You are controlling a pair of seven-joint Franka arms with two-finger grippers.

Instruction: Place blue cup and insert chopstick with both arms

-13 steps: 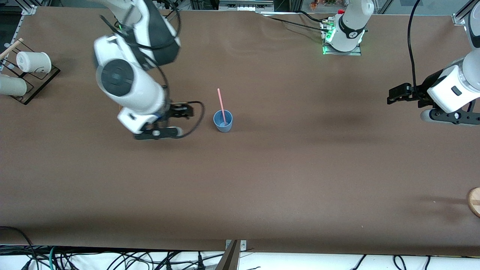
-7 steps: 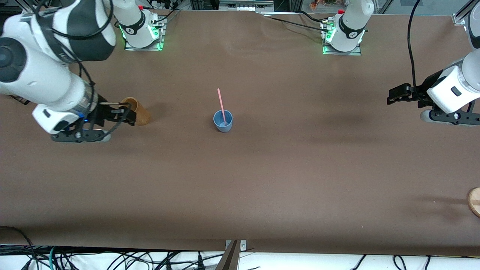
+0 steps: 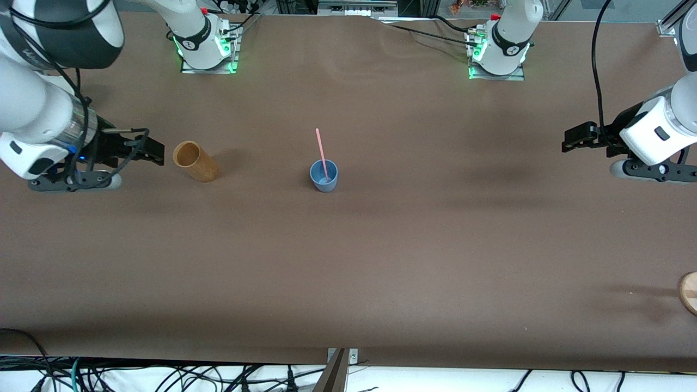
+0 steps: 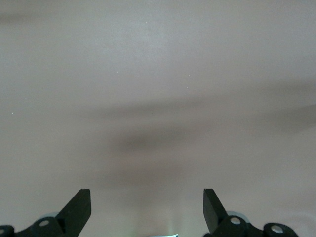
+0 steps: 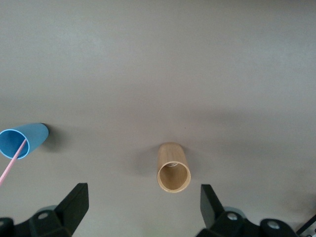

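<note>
The blue cup (image 3: 324,176) stands upright mid-table with the pale-pink chopstick (image 3: 321,152) leaning in it, its top sticking out well above the rim. Both also show in the right wrist view, the blue cup (image 5: 23,140) and the chopstick (image 5: 12,165). My right gripper (image 3: 147,151) is open and empty, up at the right arm's end of the table, beside the brown cup (image 3: 195,161). In the right wrist view (image 5: 143,202) its fingers stand wide apart. My left gripper (image 3: 572,139) is open and empty, over bare table at the left arm's end; its wrist view (image 4: 147,207) shows only tabletop.
The tan-brown cylinder cup (image 5: 173,169) stands upright between my right gripper and the blue cup. A round wooden piece (image 3: 689,292) lies at the table's edge at the left arm's end, nearer the front camera. Cables hang below the front edge.
My right arm has swung away from the blue cup toward its own end of the table, uncovering the brown cup. The left arm, blue cup and chopstick have not moved.
</note>
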